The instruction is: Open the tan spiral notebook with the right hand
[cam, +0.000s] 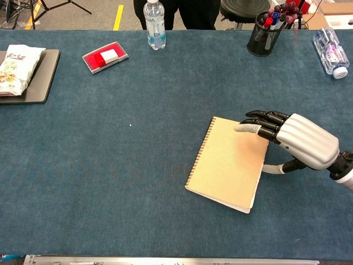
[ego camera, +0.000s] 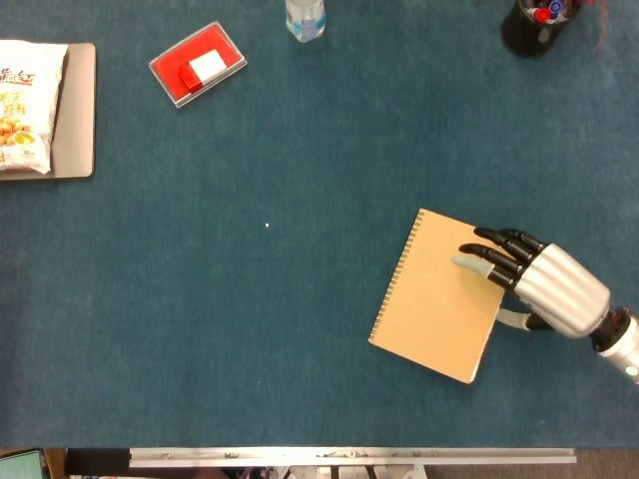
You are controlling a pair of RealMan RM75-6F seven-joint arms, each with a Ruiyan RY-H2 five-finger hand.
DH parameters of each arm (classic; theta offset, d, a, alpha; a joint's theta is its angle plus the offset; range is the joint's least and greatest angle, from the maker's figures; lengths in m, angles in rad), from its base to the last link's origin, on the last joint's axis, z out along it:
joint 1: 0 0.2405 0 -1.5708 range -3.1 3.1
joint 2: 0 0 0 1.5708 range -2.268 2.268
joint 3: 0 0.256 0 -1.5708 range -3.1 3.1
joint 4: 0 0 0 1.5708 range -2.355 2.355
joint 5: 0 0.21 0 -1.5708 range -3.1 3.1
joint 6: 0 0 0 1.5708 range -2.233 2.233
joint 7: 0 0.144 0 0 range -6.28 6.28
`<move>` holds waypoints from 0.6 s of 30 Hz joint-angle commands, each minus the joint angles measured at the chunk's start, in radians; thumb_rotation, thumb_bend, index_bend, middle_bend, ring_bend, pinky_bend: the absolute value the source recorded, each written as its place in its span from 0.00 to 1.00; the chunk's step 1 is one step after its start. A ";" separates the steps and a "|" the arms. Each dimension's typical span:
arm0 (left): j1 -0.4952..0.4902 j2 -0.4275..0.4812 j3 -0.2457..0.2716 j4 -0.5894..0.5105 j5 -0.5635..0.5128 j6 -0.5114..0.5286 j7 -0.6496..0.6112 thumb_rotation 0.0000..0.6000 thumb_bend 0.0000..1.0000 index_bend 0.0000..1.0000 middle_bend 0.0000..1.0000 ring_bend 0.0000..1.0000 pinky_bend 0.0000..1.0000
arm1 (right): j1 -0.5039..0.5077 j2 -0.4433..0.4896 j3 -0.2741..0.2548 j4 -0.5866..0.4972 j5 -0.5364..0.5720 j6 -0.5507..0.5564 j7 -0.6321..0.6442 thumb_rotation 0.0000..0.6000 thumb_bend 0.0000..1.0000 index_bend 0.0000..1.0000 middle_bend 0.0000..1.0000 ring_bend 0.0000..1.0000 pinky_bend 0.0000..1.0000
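The tan spiral notebook (ego camera: 435, 295) (cam: 227, 163) lies closed and tilted on the blue table, its wire spine along the left edge. My right hand (ego camera: 531, 284) (cam: 292, 140) rests at the notebook's right side, fingers stretched flat over the top right of the cover. The thumb touches the cover's right edge lower down. In the chest view that edge of the cover sits slightly raised near the bottom corner. The left hand appears in neither view.
A red box (ego camera: 197, 65) and a water bottle (cam: 155, 18) stand at the far edge. A pen cup (cam: 263, 33) and a lying bottle (cam: 330, 51) sit far right. A snack bag on a dark tray (ego camera: 78, 112) is at far left.
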 commanded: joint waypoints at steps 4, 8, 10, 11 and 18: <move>0.000 0.001 0.000 -0.002 0.000 -0.001 0.001 1.00 0.19 0.44 0.37 0.21 0.42 | -0.004 -0.015 -0.004 0.027 0.005 -0.013 -0.004 1.00 0.12 0.20 0.25 0.14 0.26; 0.001 0.002 0.000 -0.002 -0.002 -0.002 0.002 1.00 0.19 0.44 0.37 0.21 0.42 | -0.002 -0.024 -0.003 0.035 0.010 -0.018 -0.004 1.00 0.12 0.20 0.25 0.14 0.26; 0.001 0.002 0.001 -0.003 -0.002 -0.003 0.002 1.00 0.19 0.44 0.37 0.21 0.42 | -0.001 -0.026 -0.003 0.036 0.011 -0.021 -0.007 1.00 0.13 0.20 0.25 0.14 0.26; 0.000 0.003 0.001 -0.003 -0.002 -0.003 0.002 1.00 0.19 0.44 0.37 0.21 0.42 | 0.000 -0.027 -0.004 0.036 0.011 -0.024 -0.008 1.00 0.13 0.20 0.25 0.14 0.26; 0.002 0.004 0.000 -0.005 -0.004 -0.002 0.001 1.00 0.19 0.44 0.37 0.21 0.42 | 0.003 -0.033 -0.009 0.040 0.012 -0.037 -0.017 1.00 0.13 0.20 0.25 0.14 0.26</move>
